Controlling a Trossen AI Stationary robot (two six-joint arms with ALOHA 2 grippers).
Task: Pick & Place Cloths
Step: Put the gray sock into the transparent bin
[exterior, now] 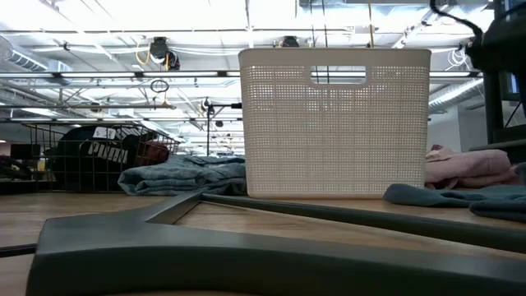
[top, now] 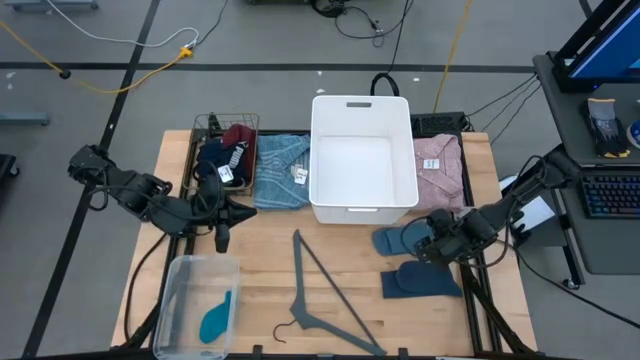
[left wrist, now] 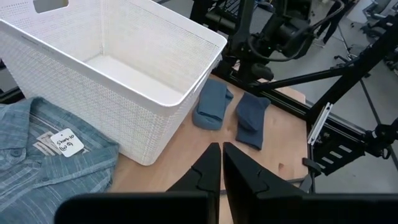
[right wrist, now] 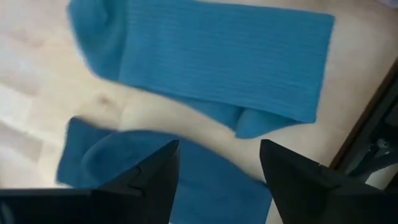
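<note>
Here, a wooden table seen from above holds a white basket at its middle. The right gripper hangs low over two slate-blue socks lying near the table's right edge, just beside the basket's front corner. Its fingers stand wide apart with nothing between them, one sock below them and the other just beyond.

The likely risk: the socks lie close together, so a closing pinch could catch both, or only a thin fold that slips free on the lift.

The socks are ribbed, soft and flat, each bent at the heel. The left gripper waits near the basket's left front corner, fingers pressed together, empty. A folded blue shirt lies left of the basket, a pink one right.
</note>
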